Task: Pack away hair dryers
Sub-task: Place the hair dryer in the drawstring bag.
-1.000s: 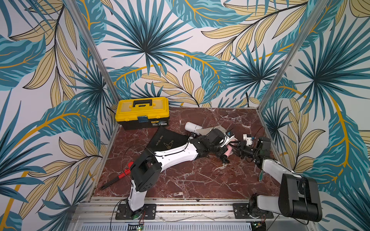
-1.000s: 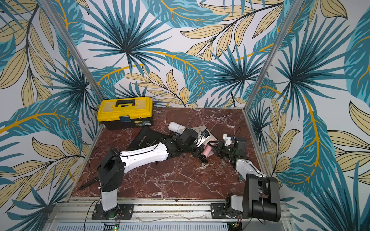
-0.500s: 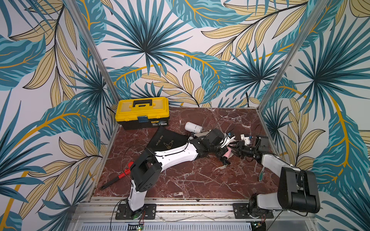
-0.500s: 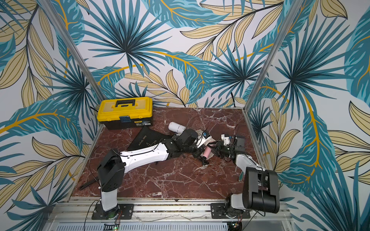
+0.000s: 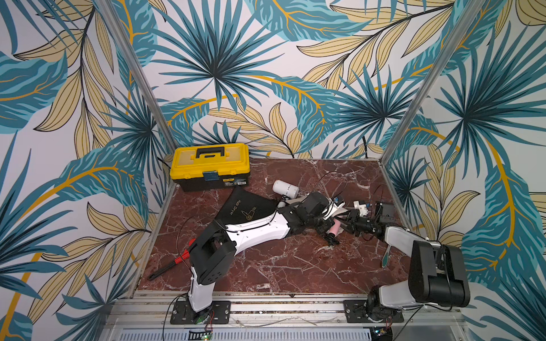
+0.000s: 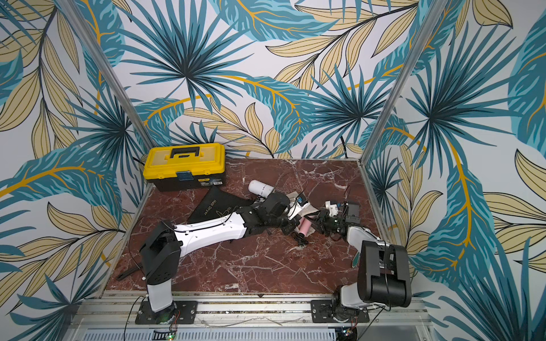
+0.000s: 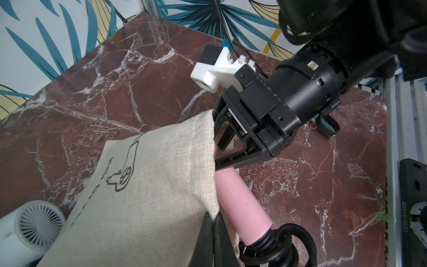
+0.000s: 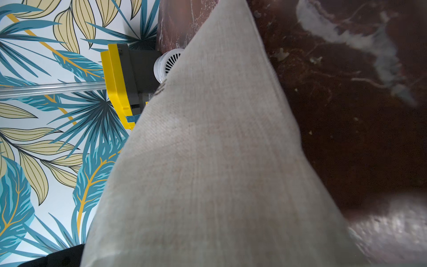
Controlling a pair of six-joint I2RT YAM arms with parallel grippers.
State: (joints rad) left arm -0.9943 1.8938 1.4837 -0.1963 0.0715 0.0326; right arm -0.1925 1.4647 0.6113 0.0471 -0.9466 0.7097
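In comes my right gripper [image 7: 217, 155] to the mouth of the beige woven drawstring bag [image 7: 150, 185], jaws part-spread; gripping or not, I can't tell. My left gripper [image 7: 213, 240] stays pinched on the rim. The pink plastic hair dryer [image 7: 240, 203] pokes out between them, only partly bagged, I'd say!

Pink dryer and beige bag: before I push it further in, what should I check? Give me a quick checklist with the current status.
1. Bag mouth held: ok, the left gripper is shut on the edge of the beige bag.
2. Grip on the pink dryer: cannot tell; the right gripper has its jaws around the handle at the bag mouth.
3. Dryer fully inside: not ok, the handle sticks out.
4. Stowing of the black cord: not ok, its coil lies outside on the table.
5. Clearance of the white dryer from the bag: cannot tell, it lies close beside it.
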